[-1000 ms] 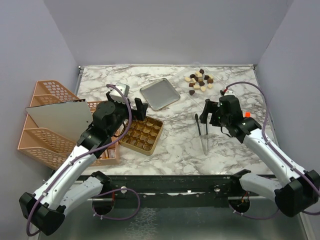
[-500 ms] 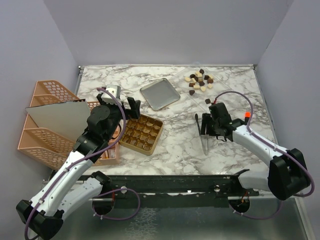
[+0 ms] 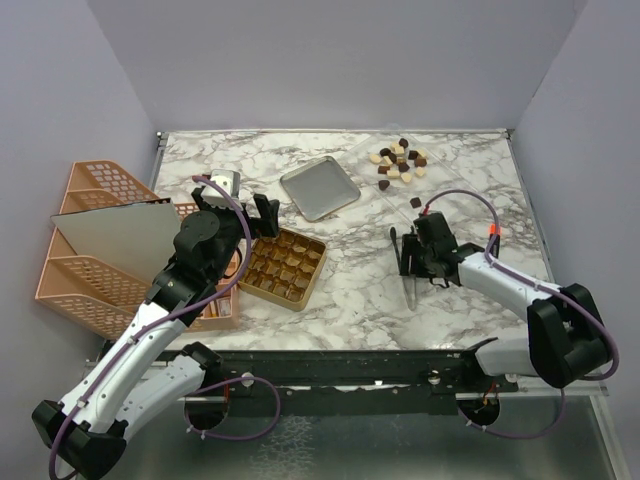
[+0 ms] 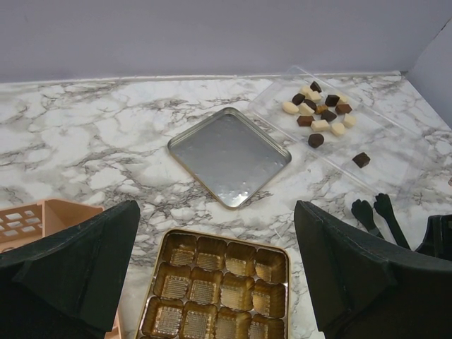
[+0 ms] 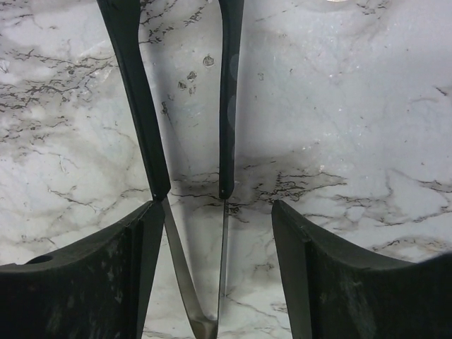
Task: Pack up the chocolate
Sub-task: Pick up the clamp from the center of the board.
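Observation:
The chocolate lies in a loose pile of dark, light brown and cream pieces at the back right, also in the left wrist view. One dark piece sits apart, nearer me. Black-handled metal tongs lie flat on the marble. My right gripper is low over them and open. Both tong arms run between its fingers, the left arm touching the left finger. My left gripper hangs open above the far edge of the golden compartment tray, which has nothing in it.
A silver square tin lies behind the golden tray. A clear plastic sheet lies under the chocolate. Orange mesh file racks with a grey board fill the left side. Grey walls close in the table.
My right gripper has come down, straddling the tongs, and its fingers have narrowed slightly. The left gripper drew back a little to the left, then held still.

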Robot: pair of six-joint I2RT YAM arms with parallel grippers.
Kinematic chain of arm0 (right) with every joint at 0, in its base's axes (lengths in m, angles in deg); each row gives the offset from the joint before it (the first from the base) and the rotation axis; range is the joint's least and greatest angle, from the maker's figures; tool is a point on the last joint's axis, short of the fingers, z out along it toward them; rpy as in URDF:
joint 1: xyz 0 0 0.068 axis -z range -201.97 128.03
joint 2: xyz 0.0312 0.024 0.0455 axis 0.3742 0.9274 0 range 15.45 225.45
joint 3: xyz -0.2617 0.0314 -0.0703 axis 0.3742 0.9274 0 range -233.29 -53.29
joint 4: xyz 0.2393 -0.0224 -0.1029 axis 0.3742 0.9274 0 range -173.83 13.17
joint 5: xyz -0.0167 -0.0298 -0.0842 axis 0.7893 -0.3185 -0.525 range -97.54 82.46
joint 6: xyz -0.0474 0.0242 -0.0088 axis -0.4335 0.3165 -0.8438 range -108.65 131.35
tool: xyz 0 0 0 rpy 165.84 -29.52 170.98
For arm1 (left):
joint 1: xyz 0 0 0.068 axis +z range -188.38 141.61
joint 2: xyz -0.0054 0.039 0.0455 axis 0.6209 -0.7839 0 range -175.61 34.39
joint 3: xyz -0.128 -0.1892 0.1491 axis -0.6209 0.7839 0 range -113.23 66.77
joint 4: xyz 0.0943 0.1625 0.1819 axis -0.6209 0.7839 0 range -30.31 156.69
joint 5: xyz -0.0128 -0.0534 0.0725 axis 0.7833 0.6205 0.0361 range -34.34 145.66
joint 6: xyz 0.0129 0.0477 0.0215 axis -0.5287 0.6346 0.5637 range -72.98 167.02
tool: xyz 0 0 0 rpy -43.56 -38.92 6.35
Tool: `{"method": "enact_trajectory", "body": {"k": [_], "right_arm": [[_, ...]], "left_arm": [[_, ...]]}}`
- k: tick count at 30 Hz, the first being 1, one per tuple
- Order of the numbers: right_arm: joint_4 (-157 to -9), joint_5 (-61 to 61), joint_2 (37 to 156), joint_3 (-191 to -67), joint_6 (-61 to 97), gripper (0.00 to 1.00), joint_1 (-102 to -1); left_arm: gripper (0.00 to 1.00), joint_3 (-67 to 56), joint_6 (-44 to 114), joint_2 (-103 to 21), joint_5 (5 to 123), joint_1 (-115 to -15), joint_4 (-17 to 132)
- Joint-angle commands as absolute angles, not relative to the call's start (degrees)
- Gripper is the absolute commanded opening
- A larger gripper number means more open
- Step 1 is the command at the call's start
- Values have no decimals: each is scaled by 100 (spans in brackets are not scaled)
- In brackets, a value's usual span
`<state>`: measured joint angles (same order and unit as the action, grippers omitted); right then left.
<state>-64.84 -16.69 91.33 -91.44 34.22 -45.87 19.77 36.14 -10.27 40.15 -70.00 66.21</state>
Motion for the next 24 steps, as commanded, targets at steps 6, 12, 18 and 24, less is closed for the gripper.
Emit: {"method": "enact_trajectory", "body": {"k": [6,12,18,24], "right_arm": [[-6778,-1847,9439,-9170,3499,64,-4708],[-6696,-1919,9594,-9248,3597,62,-4864],[-6309,-2103,9488,-9590,3658,62,-4978],[-6112,-2251,9443,-9814,3588,58,-5049]], "left_arm": [[99,2032,3665,-967,3905,-6985,6584],[99,2034,3665,-966,3888,-6985,6596],[99,2042,3665,-975,3925,-6985,6590],[99,2045,3647,-983,3969,-6985,6576]]}}
